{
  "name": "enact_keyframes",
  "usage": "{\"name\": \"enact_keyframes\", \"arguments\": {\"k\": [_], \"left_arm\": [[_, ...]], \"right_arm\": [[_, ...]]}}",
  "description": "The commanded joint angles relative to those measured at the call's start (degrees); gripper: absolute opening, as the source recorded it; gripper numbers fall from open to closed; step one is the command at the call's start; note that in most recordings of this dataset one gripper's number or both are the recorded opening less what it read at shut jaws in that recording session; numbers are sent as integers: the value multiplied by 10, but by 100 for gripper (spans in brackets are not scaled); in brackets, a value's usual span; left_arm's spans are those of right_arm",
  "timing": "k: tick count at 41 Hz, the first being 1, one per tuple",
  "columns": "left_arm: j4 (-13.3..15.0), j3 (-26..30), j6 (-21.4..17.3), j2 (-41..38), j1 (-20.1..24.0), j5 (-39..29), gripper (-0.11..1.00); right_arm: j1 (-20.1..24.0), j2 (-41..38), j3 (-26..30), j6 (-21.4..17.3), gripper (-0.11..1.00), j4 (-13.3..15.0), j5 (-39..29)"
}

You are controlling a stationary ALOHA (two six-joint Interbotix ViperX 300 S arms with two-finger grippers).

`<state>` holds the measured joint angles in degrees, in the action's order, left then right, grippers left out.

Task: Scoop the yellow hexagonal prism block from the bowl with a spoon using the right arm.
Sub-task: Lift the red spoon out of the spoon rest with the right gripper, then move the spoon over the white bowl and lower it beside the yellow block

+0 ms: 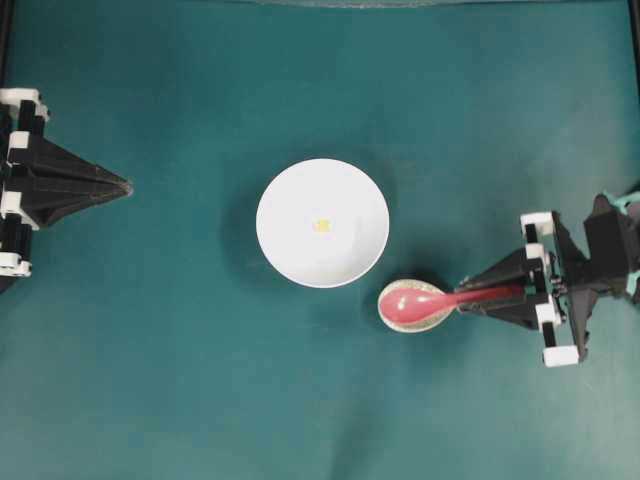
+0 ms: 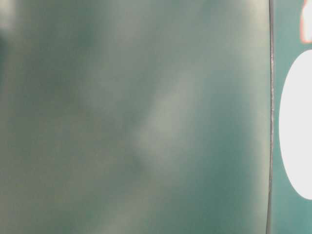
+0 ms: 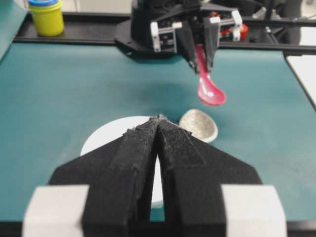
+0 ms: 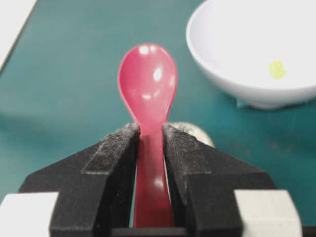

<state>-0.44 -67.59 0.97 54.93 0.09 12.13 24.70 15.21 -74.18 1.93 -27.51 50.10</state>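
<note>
The white bowl (image 1: 300,205) sits mid-table with the tiny yellow hexagonal prism block (image 1: 321,226) inside, near its centre. My right gripper (image 1: 465,302) is shut on the handle of the pink-red spoon (image 1: 415,303). The scoop points toward the bowl and hangs above a small speckled dish (image 1: 436,321). In the right wrist view the handle runs between the pads (image 4: 118,148), the spoon's scoop (image 4: 148,81) is empty, and the bowl (image 4: 247,34) with the block (image 4: 277,69) lies ahead to the right. My left gripper (image 1: 128,186) is shut and empty at the left edge, pointing at the bowl.
The speckled beige oval dish (image 3: 199,124) lies just right of the bowl (image 3: 106,136), under the raised spoon (image 3: 211,93). A yellow pot with a blue lid (image 3: 47,17) stands beyond the mat's far corner. The table-level view is mostly a blurred green surface.
</note>
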Motion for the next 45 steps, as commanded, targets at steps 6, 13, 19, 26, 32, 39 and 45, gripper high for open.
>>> {"name": "enact_keyframes", "arguments": {"k": [6,13,19,26,32,39,45], "left_arm": [[-2,16,0,-4,0,4,-1],[-2,16,0,-4,0,4,-1],[-2,16,0,-4,0,5,-1],[-1,16,-1,-4,0,4,-1],[-2,16,-1,-2,-1,5,-1],[-2,16,-2,-2,0,3,-1],[-2,16,-2,-2,-1,4,-1]], "right_arm": [[-57,99,59,35,23,1,-169],[-116,126,108,41,23,1,-294],[-162,125,143,41,23,2,-372],[-204,124,178,41,23,2,-432],[-231,124,200,40,23,2,-468],[-260,120,227,39,23,2,-512],[-287,106,250,39,23,3,-563]]}}
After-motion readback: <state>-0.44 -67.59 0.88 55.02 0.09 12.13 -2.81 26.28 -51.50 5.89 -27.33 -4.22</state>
